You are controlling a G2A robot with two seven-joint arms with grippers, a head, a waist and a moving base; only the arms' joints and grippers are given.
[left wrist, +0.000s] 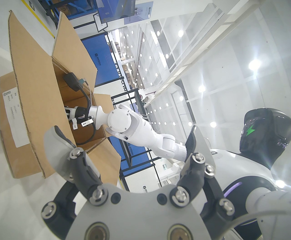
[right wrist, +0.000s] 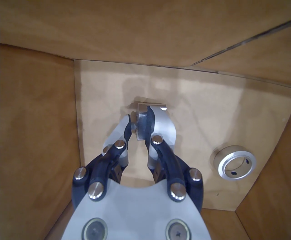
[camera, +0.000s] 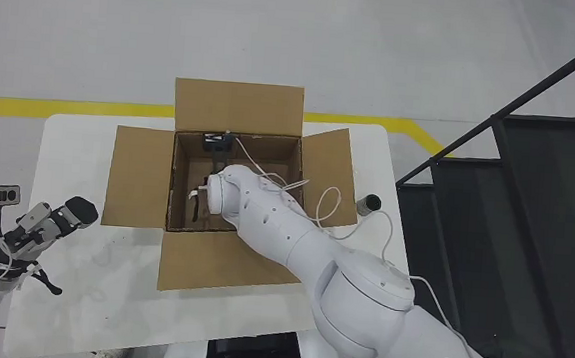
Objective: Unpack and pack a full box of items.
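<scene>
Two metal parts are inside the open cardboard box [camera: 137,179], which stands at the far edge of your desk [camera: 89,295]. Your right gripper [right wrist: 140,127] is down in the box, its jaws clamped on a small metal block [right wrist: 141,118]. A metal ring [right wrist: 234,163] lies flat on the box floor nearby. Your left gripper [left wrist: 124,134] hangs near the desk's left edge, jaws apart.

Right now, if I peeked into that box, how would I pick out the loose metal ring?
Look inside the open cardboard box on the white table, down at its floor. The right gripper is shut on a small metal block; the ring lies apart from it, near a side wall. It alone is round, hollow and untouched.
</scene>
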